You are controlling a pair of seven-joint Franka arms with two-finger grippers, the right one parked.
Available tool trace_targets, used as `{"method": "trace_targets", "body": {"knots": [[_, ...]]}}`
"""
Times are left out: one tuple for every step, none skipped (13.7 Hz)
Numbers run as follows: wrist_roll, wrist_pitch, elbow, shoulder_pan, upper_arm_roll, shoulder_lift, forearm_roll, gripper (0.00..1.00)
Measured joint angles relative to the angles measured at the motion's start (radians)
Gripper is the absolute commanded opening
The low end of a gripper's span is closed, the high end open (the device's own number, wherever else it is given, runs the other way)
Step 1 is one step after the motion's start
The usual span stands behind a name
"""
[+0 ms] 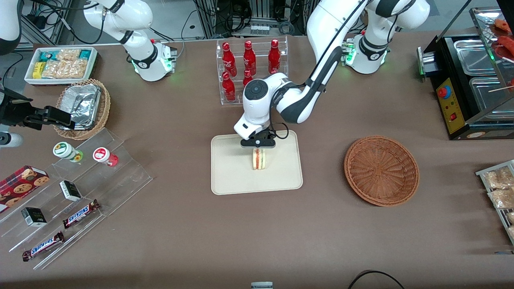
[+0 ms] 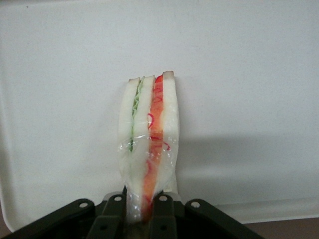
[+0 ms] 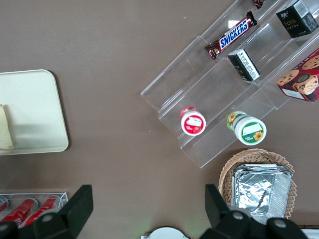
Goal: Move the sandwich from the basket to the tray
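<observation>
My left gripper [image 1: 258,147] hangs over the middle of the cream tray [image 1: 233,176], shut on the sandwich [image 1: 259,159]. The sandwich is a plastic-wrapped wedge of white bread with green and red-orange layers, held on edge and pointing down at the tray. I cannot tell whether it touches the tray. In the left wrist view the black fingers [image 2: 162,211] pinch the narrow end of the sandwich [image 2: 149,129] against the pale tray [image 2: 249,74]. The reddish-brown basket [image 1: 381,170] lies empty beside the tray, toward the working arm's end. The right wrist view catches the tray's [image 3: 30,99] end and a sliver of sandwich [image 3: 5,127].
A clear rack of red bottles [image 1: 251,68] stands just past the tray, farther from the front camera. A stepped acrylic shelf [image 1: 80,176] with candy bars and cups, a tan foil basket [image 1: 84,106] and a white snack bin [image 1: 60,64] lie toward the parked arm's end. A black appliance [image 1: 466,80] sits at the working arm's end.
</observation>
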Motion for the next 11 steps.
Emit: {"method": "trace_targets", "body": {"knots": [[0.000, 0.000, 0.010, -0.003, 0.000, 0.007, 0.000, 0.82], [0.000, 0.000, 0.018, -0.006, 0.000, 0.013, 0.000, 0.99], [0.000, 0.000, 0.025, -0.007, 0.000, 0.017, 0.001, 0.99], [0.000, 0.000, 0.030, -0.008, 0.000, 0.020, 0.001, 0.99], [0.000, 0.000, 0.034, -0.008, 0.001, 0.021, 0.001, 0.99], [0.000, 0.000, 0.038, -0.008, 0.004, 0.021, 0.001, 0.99], [0.000, 0.000, 0.044, -0.007, 0.008, 0.020, 0.001, 0.99], [0.000, -0.006, 0.053, -0.007, 0.014, 0.016, 0.001, 0.99], [0.000, -0.030, 0.065, -0.005, 0.017, 0.007, 0.001, 0.99], [-0.002, -0.064, 0.078, -0.002, 0.021, -0.010, 0.001, 0.99], [-0.003, -0.107, 0.094, 0.005, 0.027, -0.032, 0.001, 0.99]]}}
